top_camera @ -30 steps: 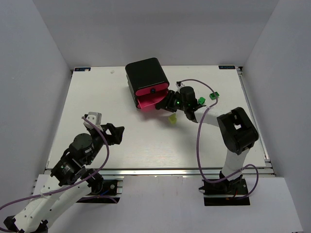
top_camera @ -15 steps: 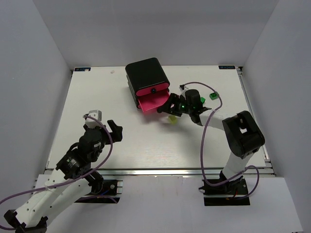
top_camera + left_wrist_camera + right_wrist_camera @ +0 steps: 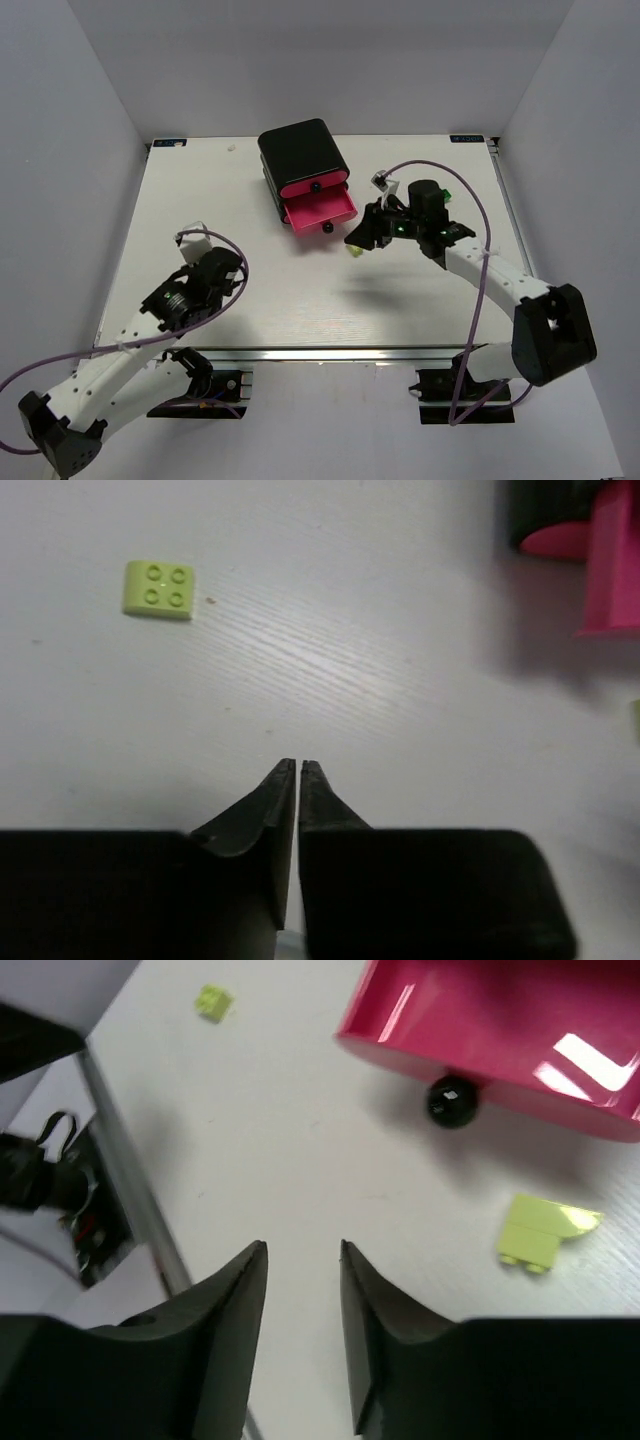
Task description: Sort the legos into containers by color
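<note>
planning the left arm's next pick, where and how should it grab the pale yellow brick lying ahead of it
Take the pale yellow brick across two opposite side walls, coming straight down from above. It lies flat with four studs up, so the sides are its only plain parallel faces, and nothing crowds them. The left gripper is shut and would need to open first.

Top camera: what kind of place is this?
Probably a robot lab booth: plain grey walls box in a white table, with a black-and-white left robot arm and a matching right robot arm bolted at its edge.

Pale yellow lego [image 3: 159,588] beyond closed jaws
</note>
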Available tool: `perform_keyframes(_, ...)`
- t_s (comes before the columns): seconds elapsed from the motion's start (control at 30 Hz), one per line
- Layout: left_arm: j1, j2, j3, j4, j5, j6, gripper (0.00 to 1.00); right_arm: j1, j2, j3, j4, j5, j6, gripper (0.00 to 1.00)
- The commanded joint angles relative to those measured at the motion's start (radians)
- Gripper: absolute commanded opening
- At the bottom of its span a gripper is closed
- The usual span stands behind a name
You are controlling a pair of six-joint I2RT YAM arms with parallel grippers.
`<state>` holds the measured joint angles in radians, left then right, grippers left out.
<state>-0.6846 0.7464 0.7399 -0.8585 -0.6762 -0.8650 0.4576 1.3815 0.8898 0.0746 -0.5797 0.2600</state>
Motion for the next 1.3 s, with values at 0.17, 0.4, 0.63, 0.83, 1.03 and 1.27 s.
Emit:
perform_keyframes(0.17, 0.080, 0.108, 0.004, -0.039, 0.016, -0.209, 0.44, -0.037, -0.191, -0.026, -0.171, -0.391, -0.455, 0.60)
perform_keyframes(0.4, 0.226, 0.197, 0.013, 0.020, 0.018, -0.320, 0.76, -0.080, -0.243, -0.061, -0.177, -0.427, -0.519, 0.77)
perform_keyframes(0.63, 0.411, 0.341, 0.030, 0.110, 0.052, -0.414, 0.78, -0.117, -0.320, -0.089, -0.151, -0.428, -0.507, 0.77)
perform_keyframes(0.83, 0.533, 0.533, 0.141, 0.144, 0.119, -0.368, 0.78, -0.131, -0.355, -0.111, -0.124, -0.456, -0.489, 0.77)
perform_keyframes(1.03, 0.628, 0.657, 0.182, 0.159, 0.179, -0.347, 0.78, -0.142, -0.380, -0.104, -0.141, -0.468, -0.507, 0.77)
perform_keyframes(1.27, 0.669, 0.722, 0.182, 0.154, 0.234, -0.354, 0.78, -0.140, -0.404, -0.117, -0.131, -0.471, -0.507, 0.77)
